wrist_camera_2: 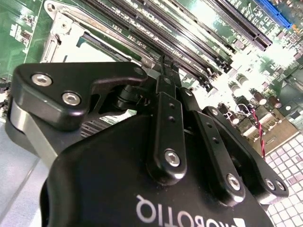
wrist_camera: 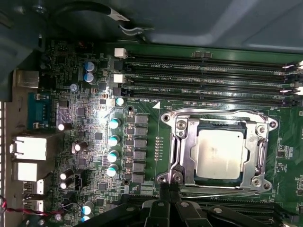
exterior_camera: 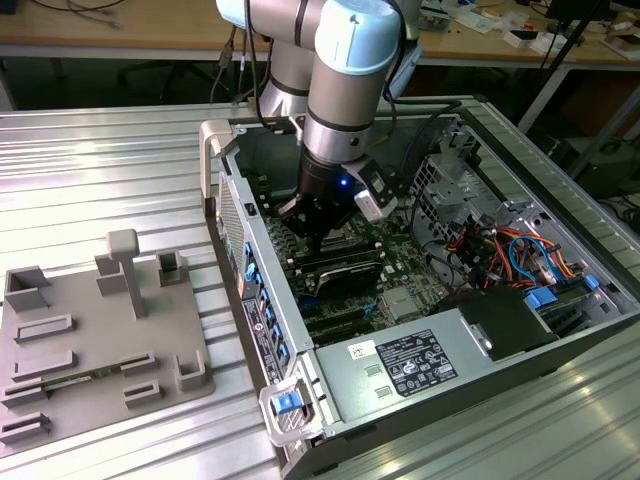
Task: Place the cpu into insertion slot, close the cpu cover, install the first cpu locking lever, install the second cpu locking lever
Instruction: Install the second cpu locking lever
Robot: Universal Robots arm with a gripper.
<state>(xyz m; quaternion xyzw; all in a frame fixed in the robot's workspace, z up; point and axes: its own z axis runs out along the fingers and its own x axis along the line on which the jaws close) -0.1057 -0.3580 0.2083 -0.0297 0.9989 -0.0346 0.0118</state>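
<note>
The arm reaches down into the open computer case (exterior_camera: 255,310), and everything worth noting sits around the socket (wrist_camera: 265,130) on the green board. The chip (wrist_camera: 220,153) lies flat in the socket, its silver top showing through the window of the cover (wrist_camera: 184,146), which is folded down level over it. The gripper (wrist_camera: 168,187) hangs right at the socket's edge, at the corner with the screws. In both wrist views its black fingers (wrist_camera_2: 165,118) come to a single point, so the jaws look pressed together; I cannot tell whether anything thin is pinched between them. A slim metal lever (wrist_camera: 222,195) runs along the side of the socket nearest the gripper, and I cannot tell whether it is hooked down. On the far side of the socket from the gripper lie the long black memory slots (wrist_camera: 203,78), parallel to that edge. A row of small cylinders with teal tops (wrist_camera: 113,146) stands just beside the socket. A grey box with a white label (exterior_camera: 420,365) sits in the case, apart from the socket. Outside the case, well apart from the socket, lies a grey tray (exterior_camera: 90,350) with raised blocks.
</note>
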